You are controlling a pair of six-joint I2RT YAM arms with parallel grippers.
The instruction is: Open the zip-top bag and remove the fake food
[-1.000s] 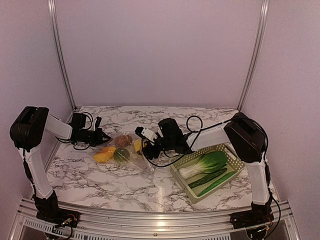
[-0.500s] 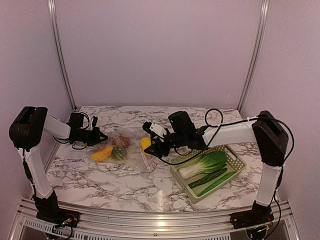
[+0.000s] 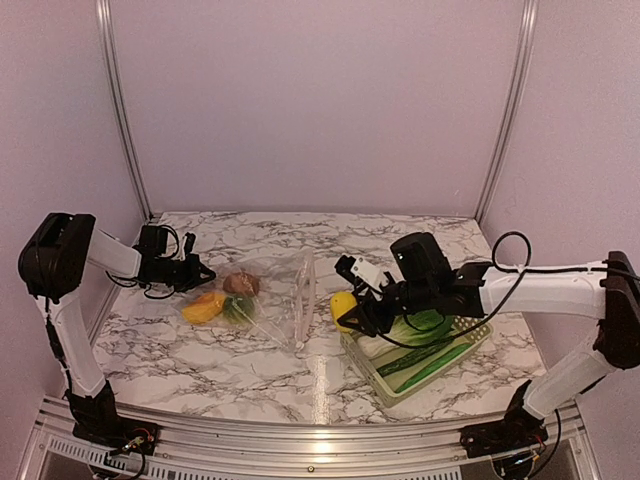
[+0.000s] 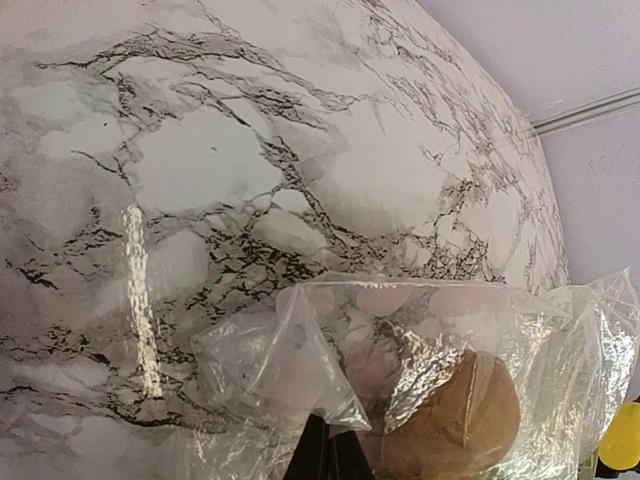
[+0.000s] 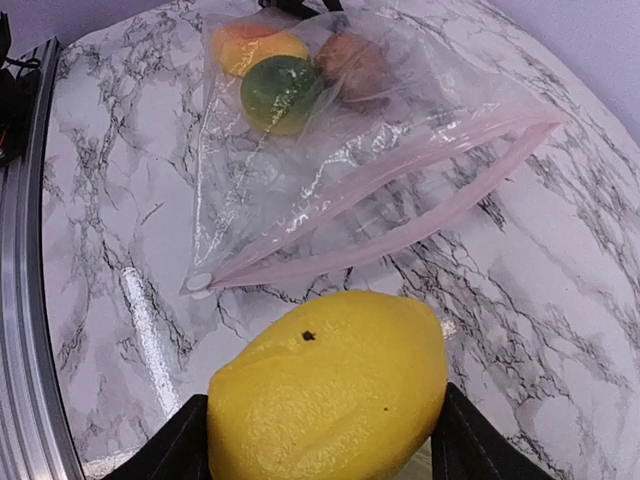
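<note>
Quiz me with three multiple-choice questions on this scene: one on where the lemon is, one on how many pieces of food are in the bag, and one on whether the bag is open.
1. Where is the lemon?
A) inside a bowl
B) held in the right tool
C) on a plate

2. How many pieces of food are in the bag?
A) one
B) six
C) three

3. The bag's mouth is:
A) open
B) zipped shut
C) knotted

Answers:
1 B, the tool's fingers clamp both sides of the lemon.
2 C, an orange fruit, a green fruit and a potato show through the plastic.
3 A, the zipper strips lie apart.
</note>
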